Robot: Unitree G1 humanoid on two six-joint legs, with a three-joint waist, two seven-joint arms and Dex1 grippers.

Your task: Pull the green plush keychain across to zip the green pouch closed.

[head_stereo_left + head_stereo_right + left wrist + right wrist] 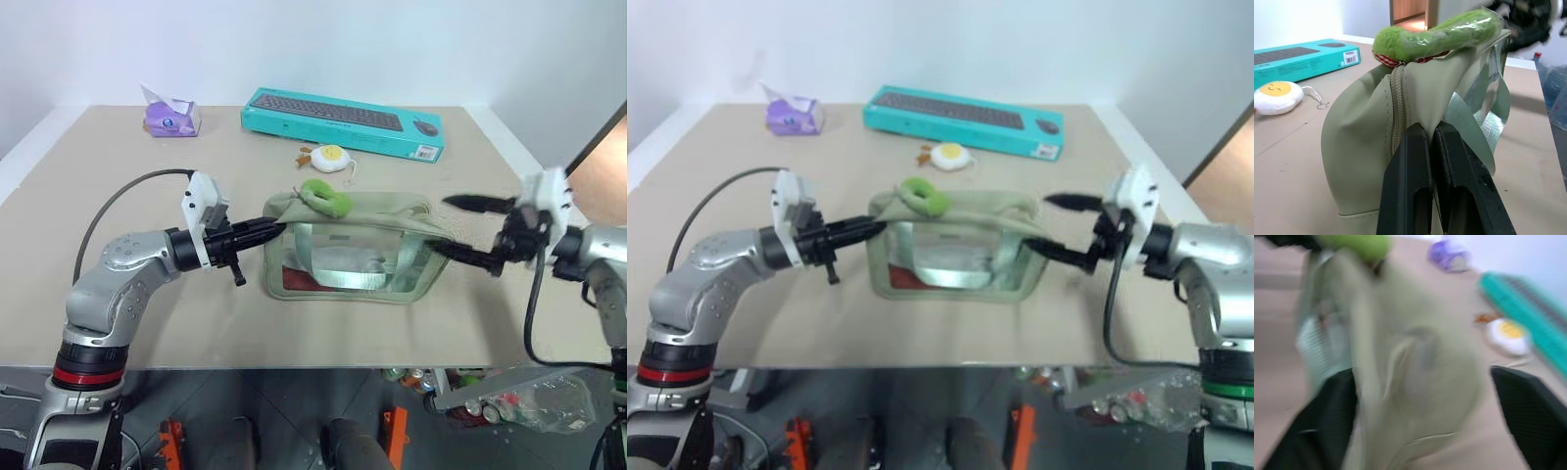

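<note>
Left wrist view: my left gripper [1431, 142] is pinched on the green pouch's [392, 220] end fabric, anchoring it on the table. My right gripper [468, 227] is spread wide at the far end. Next I'd take the green plush keychain [326, 197], resting near the anchored end, and draw it across.

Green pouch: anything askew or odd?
The pale sage-green fabric pouch with a clear window stands upright, its left end pinched by the shut left tool. The lime-green plush keychain lies on top at that end. Nothing spilled or damaged.
</note>
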